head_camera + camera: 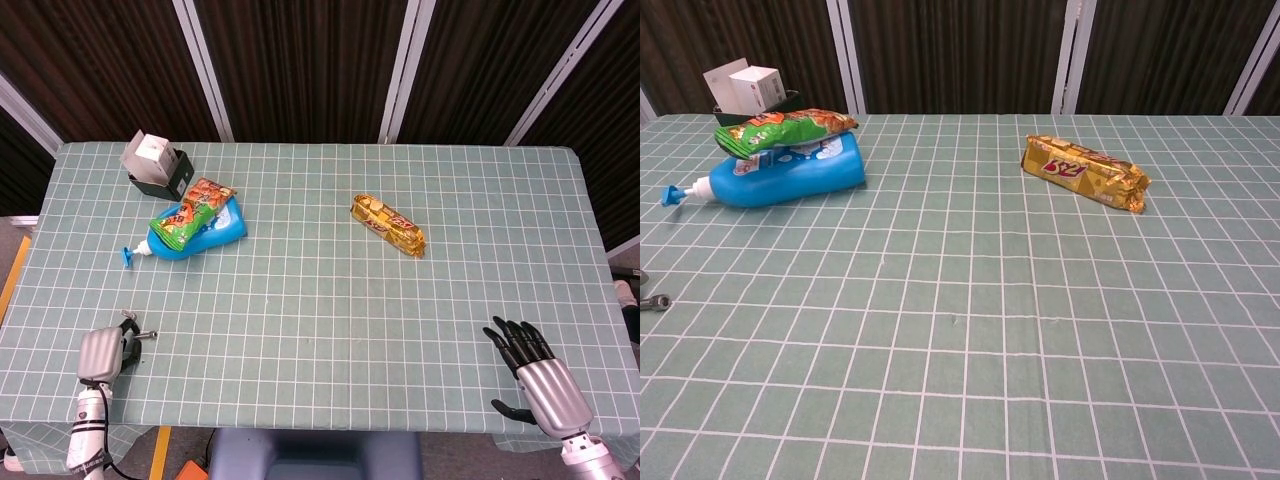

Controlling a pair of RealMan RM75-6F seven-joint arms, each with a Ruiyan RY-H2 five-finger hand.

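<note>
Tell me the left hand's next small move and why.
Probably a little more closing of the fingers, to grip the small metal bolt. The left hand sits at the near edge of the table, its fingers closing on the bolt, and the blue bottle with the green snack bag on it lies well beyond it.

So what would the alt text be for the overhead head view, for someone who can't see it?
Seen from above, a robot's left hand and right hand rest at the near corners of a green checked table, the left one closing on a small metal bolt. A gold snack packet lies mid-table; far left, a green snack bag sits on a lying blue bottle beside a dark box.
</note>
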